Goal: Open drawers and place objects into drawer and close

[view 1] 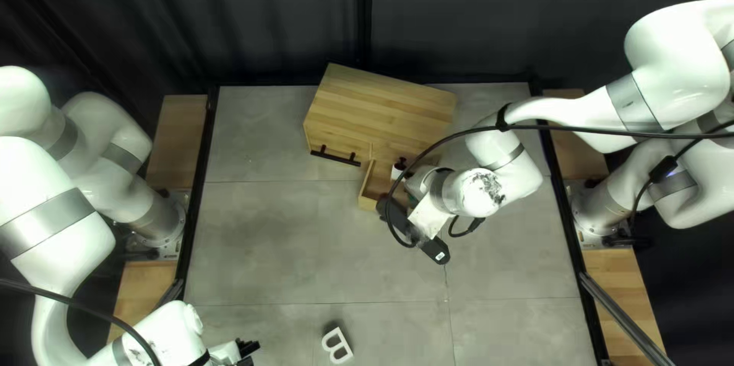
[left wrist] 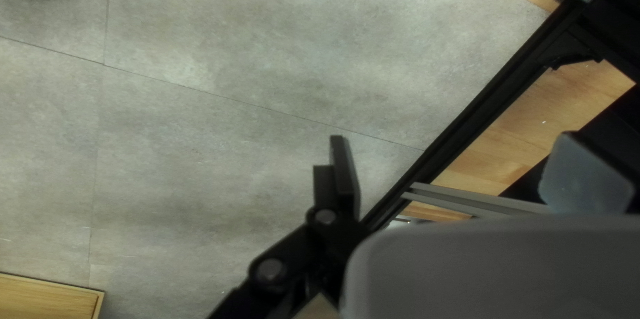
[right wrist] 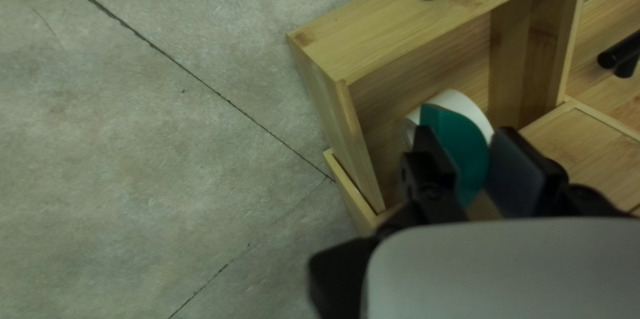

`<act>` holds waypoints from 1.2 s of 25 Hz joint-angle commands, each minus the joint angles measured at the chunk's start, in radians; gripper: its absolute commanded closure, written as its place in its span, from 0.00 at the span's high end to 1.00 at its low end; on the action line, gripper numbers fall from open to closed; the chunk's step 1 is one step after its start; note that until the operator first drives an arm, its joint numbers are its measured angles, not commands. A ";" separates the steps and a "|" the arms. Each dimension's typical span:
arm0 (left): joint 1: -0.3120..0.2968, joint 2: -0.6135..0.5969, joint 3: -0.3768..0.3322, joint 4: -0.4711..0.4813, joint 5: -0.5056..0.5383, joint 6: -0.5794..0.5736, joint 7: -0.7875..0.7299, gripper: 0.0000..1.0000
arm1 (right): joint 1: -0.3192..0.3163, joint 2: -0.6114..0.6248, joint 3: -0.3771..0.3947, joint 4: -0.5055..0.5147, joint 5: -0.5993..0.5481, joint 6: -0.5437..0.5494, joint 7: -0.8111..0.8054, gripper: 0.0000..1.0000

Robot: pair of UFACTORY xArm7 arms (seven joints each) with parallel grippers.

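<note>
"Drawer (view 1: 367,202), where do we see it?"

"Beyond the white letter (view 1: 337,345) and our left gripper (view 1: 248,348), whose jaws stand apart."

"And what is in it?"

"Our right gripper (view 1: 430,217) has its jaws clamped on a teal and white piece (right wrist: 470,149) at the drawer's opening; how deep, we cannot tell. Farther is the wooden cabinet (view 1: 382,102)."

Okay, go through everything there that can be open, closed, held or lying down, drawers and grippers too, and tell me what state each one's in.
Drawer near the right arm: pulled open.
Drawer with the bar handle: closed.
Teal and white piece: held over the open drawer.
Right gripper: shut on that piece.
Left gripper: open, holding nothing.
White letter B: lying flat.
</note>
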 commanded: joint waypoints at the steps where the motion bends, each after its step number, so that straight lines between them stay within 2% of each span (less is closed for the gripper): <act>1: 0.000 0.000 0.000 0.000 0.000 0.000 0.000 1.00 | 0.016 -0.006 0.018 0.018 -0.001 0.039 0.035 1.00; 3: 0.000 0.000 0.000 0.000 0.000 0.000 0.000 1.00 | 0.037 0.032 0.039 0.082 0.026 0.092 0.078 1.00; 9: 0.000 0.000 0.000 0.000 0.000 0.000 0.000 1.00 | 0.071 0.072 0.069 0.129 0.075 0.121 0.187 1.00; 10: 0.000 0.000 0.000 0.000 0.000 0.000 0.000 1.00 | 0.079 0.100 0.077 0.162 0.108 0.145 0.228 1.00; 14: 0.000 0.000 0.000 0.000 0.000 0.000 0.000 1.00 | 0.095 0.114 0.091 0.192 0.206 0.174 0.350 1.00; 18: 0.000 0.000 0.000 0.000 0.000 0.000 0.000 1.00 | 0.113 0.100 0.105 0.147 0.271 0.080 0.557 1.00; 22: 0.000 0.000 0.000 0.000 0.000 0.000 0.000 1.00 | 0.143 0.129 0.120 0.134 0.248 -0.026 0.700 1.00; 26: 0.000 0.000 0.000 0.000 0.000 0.000 0.000 1.00 | 0.164 0.192 0.127 0.172 0.205 -0.094 0.720 1.00; 30: 0.000 0.000 0.000 0.000 0.000 0.000 0.000 1.00 | 0.168 0.283 0.132 0.241 0.168 -0.153 0.666 1.00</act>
